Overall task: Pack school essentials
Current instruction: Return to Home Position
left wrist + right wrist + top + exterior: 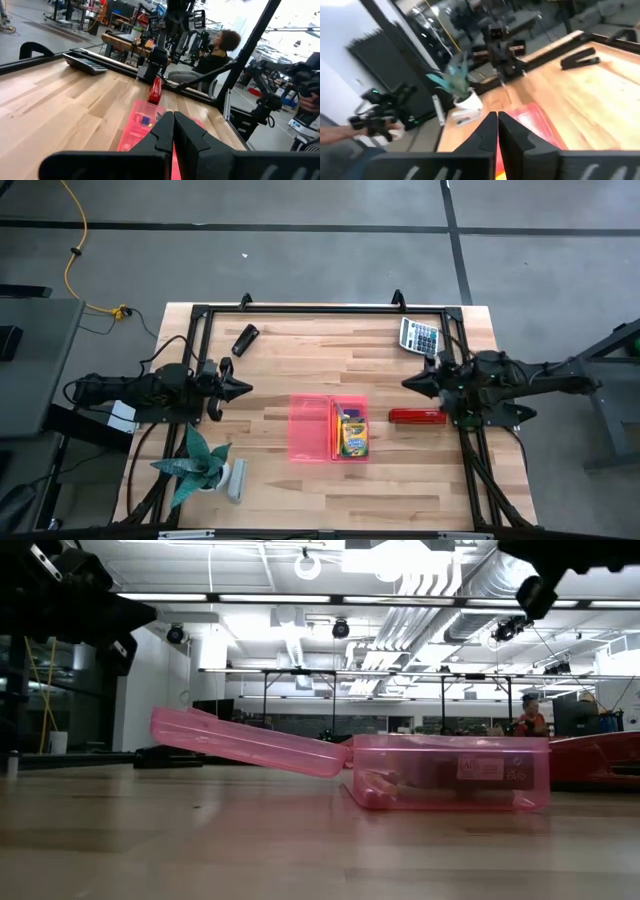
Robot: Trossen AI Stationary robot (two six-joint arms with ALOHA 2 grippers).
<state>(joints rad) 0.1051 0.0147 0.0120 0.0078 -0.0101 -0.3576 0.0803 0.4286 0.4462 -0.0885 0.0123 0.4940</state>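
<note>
I see left arm parked at its bench (320,350) side, right arm still moving back to its own. L claw (240,389), R claw (410,383) pinched closed, empty. Pink box (308,430) centred btwn them, long axis front-back, crayons (352,435) inside. Neither arm nearer.

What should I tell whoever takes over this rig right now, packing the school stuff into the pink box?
Left claw: shut, empty, at its side of the table.
Right claw: shut, empty, still moving back to its side.
Crayon box is in the pink box, mid-table.
Lid lies open.
Red item and calculator lie outside, near the right claw.
Left: probably closing the lid.
</note>
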